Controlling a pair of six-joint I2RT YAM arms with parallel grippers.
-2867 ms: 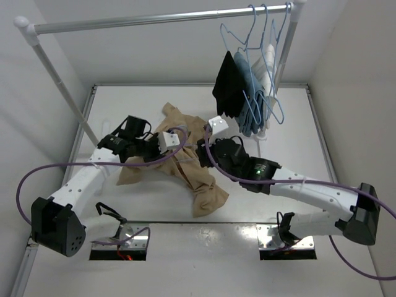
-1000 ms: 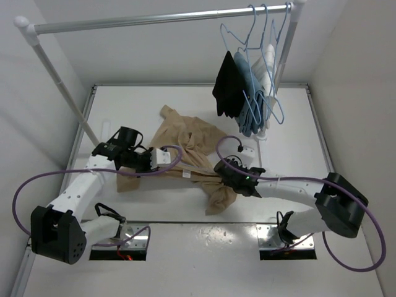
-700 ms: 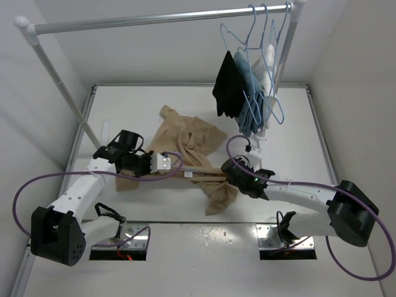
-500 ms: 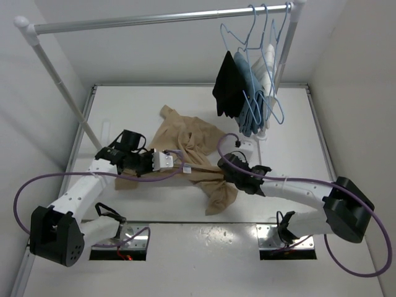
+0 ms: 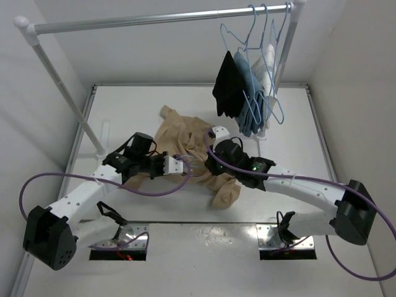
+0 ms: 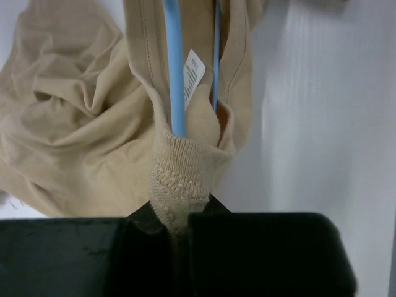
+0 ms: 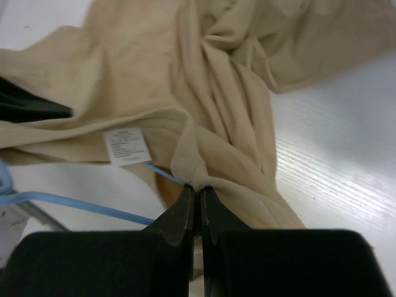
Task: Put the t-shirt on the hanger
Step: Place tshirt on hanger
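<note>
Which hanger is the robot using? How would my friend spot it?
On the white table, find the tan t-shirt crumpled in the middle. A thin light-blue wire hanger pokes through its neck hole, beside the small white label. The other blue hangers dangle from the rail; this one lies inside the shirt.

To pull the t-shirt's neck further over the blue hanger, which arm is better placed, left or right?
Probably left. The left gripper is shut on the t-shirt at its ribbed neckband, and the hanger runs into the neck opening just ahead. The right gripper pinches a fold near the label.
</note>
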